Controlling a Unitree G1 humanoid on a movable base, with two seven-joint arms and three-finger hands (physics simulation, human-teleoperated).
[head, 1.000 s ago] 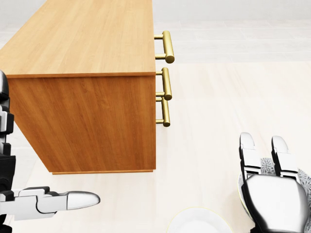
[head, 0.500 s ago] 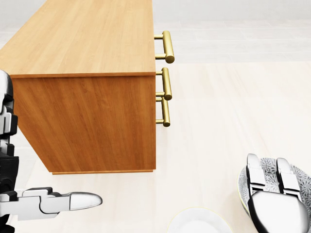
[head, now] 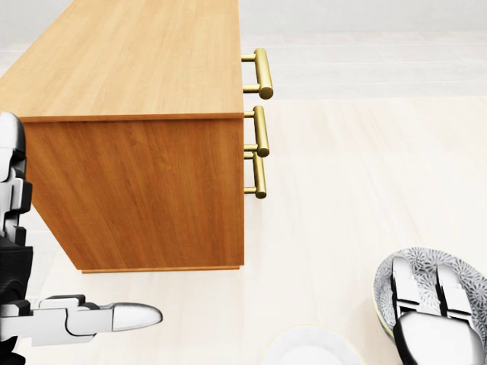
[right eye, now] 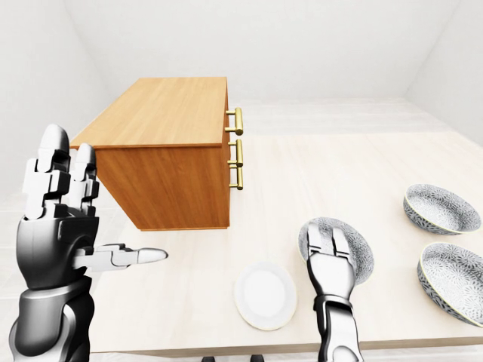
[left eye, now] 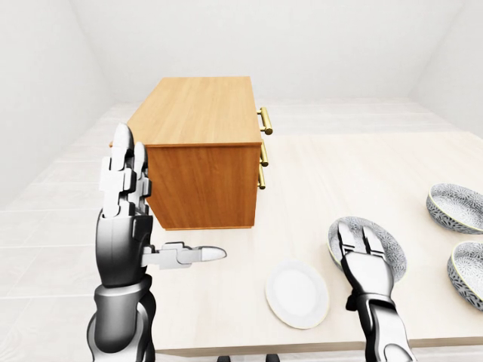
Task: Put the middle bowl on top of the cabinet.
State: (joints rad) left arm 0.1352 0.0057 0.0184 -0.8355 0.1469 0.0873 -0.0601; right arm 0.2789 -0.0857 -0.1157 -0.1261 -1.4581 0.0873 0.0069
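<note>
Three patterned grey bowls lie on the pale table (left eye: 339,173). The leftmost bowl (left eye: 386,245) sits under my right hand (left eye: 356,235), whose fingers lie flat and open over its near rim, closing on nothing. The other two bowls (left eye: 456,207) (left eye: 469,264) are at the far right. The wooden cabinet (left eye: 200,128) with brass handles (head: 261,122) stands at the upper left, its flat top bare. My left hand (left eye: 143,226) is raised and open at the left, fingers upright and thumb pointing right, just below the cabinet's side.
A white plate (left eye: 296,294) lies near the table's bottom edge, between the two hands. The table's near edge runs along the bottom of the left-eye view. White walls and a tiled floor surround the table.
My right hand has drawn back toward the bottom of the head view, uncovering more of the bowl under it. The left hand has barely shifted.
</note>
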